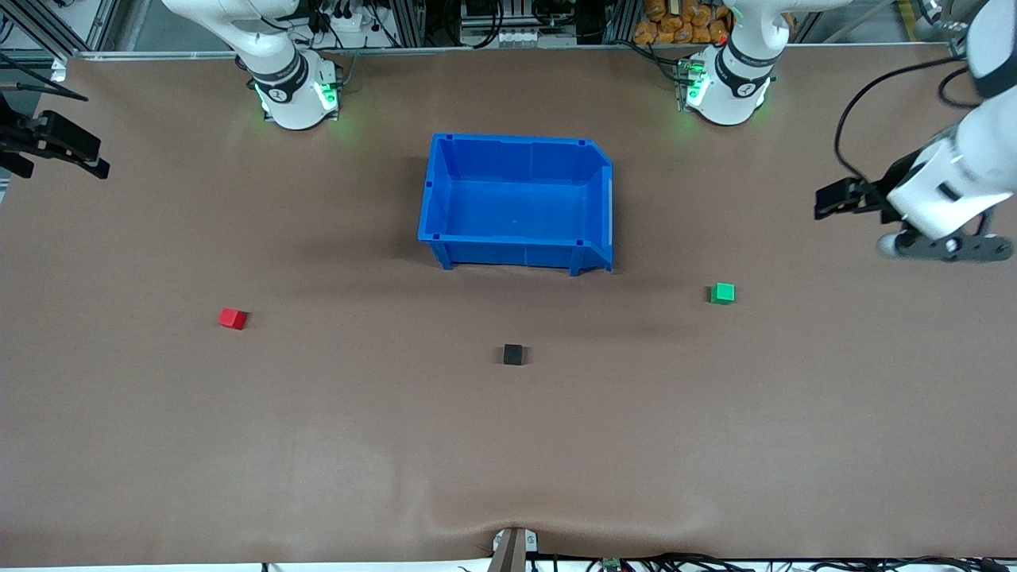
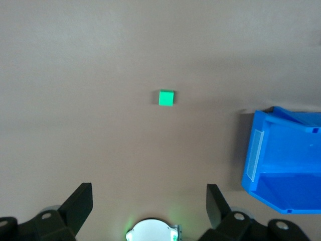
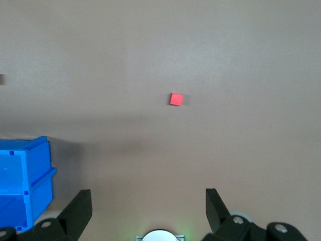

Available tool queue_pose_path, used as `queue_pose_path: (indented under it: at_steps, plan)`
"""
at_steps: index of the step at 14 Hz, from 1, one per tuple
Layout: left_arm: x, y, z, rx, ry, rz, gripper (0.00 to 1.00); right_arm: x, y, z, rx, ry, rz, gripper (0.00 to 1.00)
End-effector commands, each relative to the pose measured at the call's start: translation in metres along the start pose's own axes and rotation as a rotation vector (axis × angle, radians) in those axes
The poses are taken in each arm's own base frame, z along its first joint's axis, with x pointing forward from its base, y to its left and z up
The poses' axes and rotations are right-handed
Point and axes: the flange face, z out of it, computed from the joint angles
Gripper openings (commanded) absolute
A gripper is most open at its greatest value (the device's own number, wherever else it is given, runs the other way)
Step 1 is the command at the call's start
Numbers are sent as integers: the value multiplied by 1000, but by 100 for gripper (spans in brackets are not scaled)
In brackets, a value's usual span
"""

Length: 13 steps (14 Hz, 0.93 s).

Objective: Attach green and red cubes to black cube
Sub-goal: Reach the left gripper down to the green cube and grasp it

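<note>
The black cube lies alone on the brown table, nearer to the front camera than the blue bin. Toward the right arm's end sits the red cube, which the right wrist view also shows. The green cube rests toward the left arm's end and appears in the left wrist view. My left gripper hangs open, high over bare table at its own end. My right gripper is likewise open and empty over its end. No cube touches another.
The open blue bin stands mid-table between the two arm bases and holds nothing. A cable clamp sits at the table edge closest to the front camera. Brown table surface surrounds each cube.
</note>
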Motion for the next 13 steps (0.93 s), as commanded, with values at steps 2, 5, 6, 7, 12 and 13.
queue_pose_path:
  at_steps: [2, 5, 6, 7, 12, 13]
  plan:
    - [8, 8, 50, 12, -26, -10, 100, 1, 3, -4, 11, -3, -3, 100]
    - [15, 10, 96, 10, 8, -8, 100, 1, 3, -4, 11, -3, -3, 100]
    - [18, 10, 109, 8, 21, -9, 100, 1, 3, -4, 11, -3, -3, 100]
    - [20, 11, 123, 6, 41, -10, 100, 2, 3, -3, 11, -5, -3, 100]
    - [14, 16, 229, -5, 102, -25, 100, 4, 3, -3, 11, 1, -2, 100]
    - [19, 15, 250, -9, 86, -20, 100, 4, 4, -3, 11, 1, 0, 100]
